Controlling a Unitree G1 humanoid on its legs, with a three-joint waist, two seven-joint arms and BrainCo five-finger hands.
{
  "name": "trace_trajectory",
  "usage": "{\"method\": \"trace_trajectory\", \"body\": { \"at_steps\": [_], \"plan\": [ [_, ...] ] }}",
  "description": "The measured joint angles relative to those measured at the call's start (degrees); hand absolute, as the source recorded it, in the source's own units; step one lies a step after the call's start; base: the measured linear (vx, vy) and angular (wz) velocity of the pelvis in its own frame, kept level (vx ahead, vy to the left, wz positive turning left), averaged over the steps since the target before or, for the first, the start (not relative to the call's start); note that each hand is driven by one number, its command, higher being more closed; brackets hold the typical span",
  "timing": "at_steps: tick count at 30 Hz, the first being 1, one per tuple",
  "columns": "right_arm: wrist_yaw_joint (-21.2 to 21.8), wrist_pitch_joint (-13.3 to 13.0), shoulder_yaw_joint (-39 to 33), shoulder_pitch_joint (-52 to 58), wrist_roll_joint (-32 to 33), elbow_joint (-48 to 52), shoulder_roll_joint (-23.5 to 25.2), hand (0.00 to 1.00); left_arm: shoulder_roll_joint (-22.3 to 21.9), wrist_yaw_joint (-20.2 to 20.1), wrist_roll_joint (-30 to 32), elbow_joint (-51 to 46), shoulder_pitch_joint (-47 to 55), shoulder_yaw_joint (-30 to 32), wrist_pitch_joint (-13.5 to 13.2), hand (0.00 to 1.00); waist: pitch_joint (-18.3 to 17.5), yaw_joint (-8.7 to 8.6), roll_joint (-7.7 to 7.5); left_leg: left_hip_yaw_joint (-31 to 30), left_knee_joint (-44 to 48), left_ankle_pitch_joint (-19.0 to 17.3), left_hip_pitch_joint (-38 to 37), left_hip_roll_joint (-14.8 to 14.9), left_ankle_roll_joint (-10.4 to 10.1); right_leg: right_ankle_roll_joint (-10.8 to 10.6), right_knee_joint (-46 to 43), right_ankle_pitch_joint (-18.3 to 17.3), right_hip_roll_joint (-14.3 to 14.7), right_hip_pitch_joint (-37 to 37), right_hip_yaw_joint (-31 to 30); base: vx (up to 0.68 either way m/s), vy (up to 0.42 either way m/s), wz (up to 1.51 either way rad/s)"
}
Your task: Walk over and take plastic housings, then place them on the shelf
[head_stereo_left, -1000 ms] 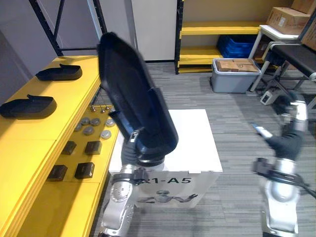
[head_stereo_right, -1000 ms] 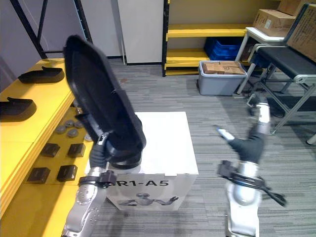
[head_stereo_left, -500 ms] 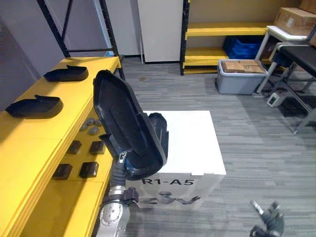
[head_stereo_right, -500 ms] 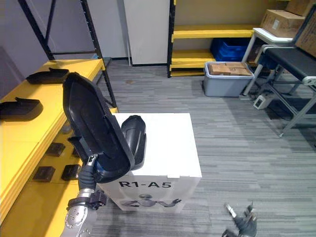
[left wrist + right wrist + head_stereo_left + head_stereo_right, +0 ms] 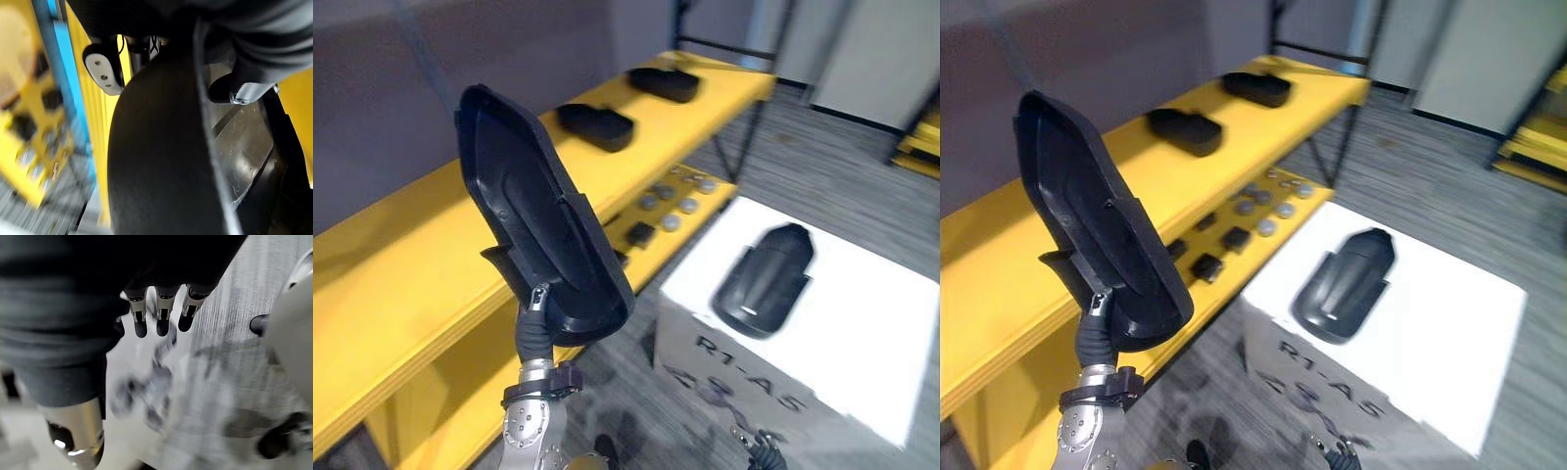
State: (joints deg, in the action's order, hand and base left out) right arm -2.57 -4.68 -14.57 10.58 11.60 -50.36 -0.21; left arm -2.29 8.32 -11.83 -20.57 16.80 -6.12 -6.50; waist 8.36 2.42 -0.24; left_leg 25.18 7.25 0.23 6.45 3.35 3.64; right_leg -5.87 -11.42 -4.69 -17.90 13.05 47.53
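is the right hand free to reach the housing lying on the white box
Probably yes: the right hand hangs open and empty low by the white box, and nothing covers the housing on top.

black housing [image 5: 538, 235], yellow shelf [image 5: 401, 269], white box [image 5: 867, 304]

A raised housing [image 5: 538, 235] stands left of centre, before a shelf [image 5: 421, 264] crossing from lower left to top. Two housings [image 5: 595, 125] [image 5: 663, 82] lie on it, a third housing [image 5: 766, 279] on the box [image 5: 871, 323] at right.

Black housing [image 5: 538, 235] raised on end; second housing [image 5: 764, 279] flat on white box [image 5: 871, 323].
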Motion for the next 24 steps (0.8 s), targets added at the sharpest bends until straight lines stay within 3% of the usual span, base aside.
{"method": "trace_trajectory", "body": {
  "at_steps": [2,4,5,7,8,9,11,14,16,18,19,21,24],
  "plan": [
    [-0.1,0.6,0.0,-0.9,-1.7,-1.3,0.2,0.0,0.8,0.1,0.0,1.0,-1.2,-0.7,-0.1,1.0,0.4,-0.05,-1.03,-3.4,-2.7,0.9,-0.4,-4.4,1.2,0.3,-1.7,0.3,-2.9,0.6,0.8,0.24,0.288,1.06],
    [-0.2,1.5,-0.5,-2.0,-3.1,-2.8,0.3,0.0,0.9,0.0,0.1,2.3,-1.6,-1.3,0.0,1.0,0.5,-0.07,-1.01,-5.5,-3.8,0.9,-2.0,-6.4,1.7,0.5,-7.1,2.2,-6.0,0.4,0.1,0.15,0.214,0.67],
    [-0.2,1.8,-0.5,-2.3,-4.2,-2.7,0.1,0.0,1.0,0.0,0.3,2.9,-1.6,-1.6,0.0,1.0,0.6,-0.19,-0.91,-7.1,-3.9,0.8,-3.4,-6.9,2.8,1.5,-12.5,4.3,-8.0,0.1,-0.9,0.19,0.205,0.71],
    [-0.2,2.2,-0.5,-2.5,-5.1,-2.4,0.0,0.0,1.6,0.0,0.6,3.4,-2.5,-2.5,0.0,1.0,0.8,-0.83,-0.5,-10.6,-4.1,0.2,-4.8,-6.9,3.0,4.3,-22.1,1.8,-8.3,-3.1,-6.6,0.16,0.105,0.81],
    [-0.2,2.2,-0.5,-2.6,-5.5,-2.0,-0.3,0.0,1.7,0.1,1.0,4.3,-3.6,-2.8,0.0,1.0,1.0,-1.29,-0.45,-12.9,-4.5,-0.3,-6.0,-7.0,2.6,5.7,-27.4,-1.8,-5.9,-6.9,-13.9,0.12,0.006,0.93],
    [-0.2,2.2,-0.2,-2.9,-5.4,-1.8,-0.4,0.0,1.8,0.4,1.6,5.6,-4.5,-3.1,0.0,1.0,1.2,-1.75,-0.23,-14.8,-5.1,-0.4,-7.6,-7.0,2.5,4.6,-29.7,-5.0,-1.5,-10.9,-23.4,0.12,-0.005,0.88],
    [-0.2,2.2,0.6,-2.9,-5.4,-1.3,-0.9,0.0,2.1,0.7,2.4,7.7,-5.9,-4.1,0.0,1.0,1.3,-1.97,-0.25,-17.4,-5.3,-0.9,-9.7,-7.3,2.3,2.9,-29.4,-8.3,4.3,-15.4,-33.7,0.1,-0.038,0.81],
    [-0.3,2.2,1.1,-2.7,-5.3,0.6,-1.0,0.0,2.0,1.6,3.4,9.0,-7.5,-6.7,0.0,1.0,1.4,-2.45,-0.16,-21.9,-3.6,-2.9,-11.5,-8.0,1.5,2.2,-22.9,-9.8,10.3,-21.3,-45.1,0.1,-0.082,0.75],
    [-0.5,2.2,1.3,-1.9,-5.3,1.9,-0.8,0.0,1.8,2.5,5.4,9.3,-8.5,-7.7,0.0,1.0,1.0,-2.93,-0.64,-24.3,-0.9,-5.1,-11.5,-8.0,0.1,2.0,-16.6,-9.5,12.1,-21.8,-49.7,0.15,-0.148,0.85],
    [-0.7,2.2,1.8,-0.3,-5.3,2.7,0.6,0.0,1.7,3.0,6.7,9.3,-9.2,-7.8,-0.2,1.0,-0.4,-2.36,-2.88,-22.9,3.1,-8.9,-10.8,-8.1,-0.3,2.6,-9.0,-5.3,10.2,-20.5,-49.6,0.22,-0.233,0.6],
    [-0.8,2.3,1.4,0.2,-5.2,2.8,1.2,0.0,0.6,3.5,7.8,10.8,-10.3,-7.7,-0.2,1.0,-1.0,-1.46,-2.96,-21.1,7.3,-12.4,-10.4,-6.4,-1.3,0.3,-7.7,-0.7,9.9,-18.8,-47.7,0.25,-0.288,0.34],
    [-0.8,2.3,1.7,0.4,-5.3,2.9,0.7,0.0,-0.3,4.1,8.9,12.0,-11.8,-8.2,0.3,1.0,-2.2,-1.79,-1.41,-17.3,9.8,-14.0,-9.4,-1.8,-3.3,1.2,-5.3,-0.8,11.5,-16.7,-44.9,0.28,-0.257,0.42],
    [-0.7,2.5,1.9,0.6,-5.5,3.0,0.9,0.0,-0.4,4.7,11.1,14.4,-16.8,-8.6,0.6,1.0,-2.5,-1.68,-0.95,-15.7,7.4,-12.7,-11.8,-0.1,-5.7,1.5,-2.5,-0.9,12.5,-13.4,-42.8,0.23,-0.127,0.33]
  ]
}}
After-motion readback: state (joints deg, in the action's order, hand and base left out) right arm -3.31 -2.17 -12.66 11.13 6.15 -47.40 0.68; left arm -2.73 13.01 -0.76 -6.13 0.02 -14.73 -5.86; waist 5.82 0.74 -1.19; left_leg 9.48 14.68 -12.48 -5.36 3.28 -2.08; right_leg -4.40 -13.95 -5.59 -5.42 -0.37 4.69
